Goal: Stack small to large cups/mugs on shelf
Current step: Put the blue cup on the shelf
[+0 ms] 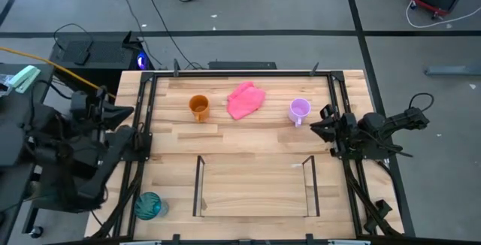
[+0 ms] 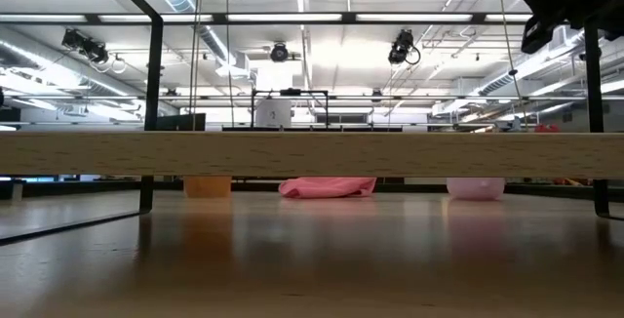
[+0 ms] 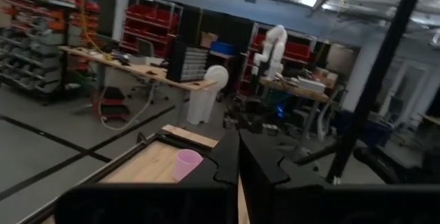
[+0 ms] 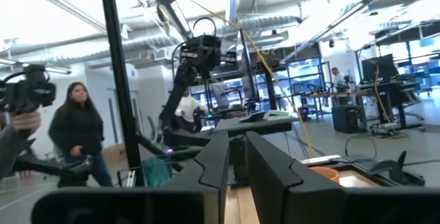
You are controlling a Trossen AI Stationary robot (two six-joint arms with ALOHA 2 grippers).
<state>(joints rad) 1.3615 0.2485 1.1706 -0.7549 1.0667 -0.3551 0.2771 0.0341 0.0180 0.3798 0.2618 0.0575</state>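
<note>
In the high view the orange mug (image 1: 198,107) and the lilac mug (image 1: 299,110) stand on their bases near the table's far edge. The teal tumbler (image 1: 148,205) stands at the near left corner. The shelf (image 1: 200,186) sits in the near middle of the table. In the low view its plank (image 2: 312,152) spans the picture. My left gripper (image 1: 132,125) hovers at the table's left edge, shut, as the left wrist view (image 3: 238,161) shows. My right gripper (image 1: 322,123) hovers just near-right of the lilac mug, its fingers a narrow gap apart (image 4: 237,157). Neither touches anything.
A crumpled pink cloth (image 1: 246,100) lies between the two mugs. Dark metal frame rails (image 1: 147,117) run along the table's left and right sides. A person (image 4: 75,138) stands in the room beyond the table's left side.
</note>
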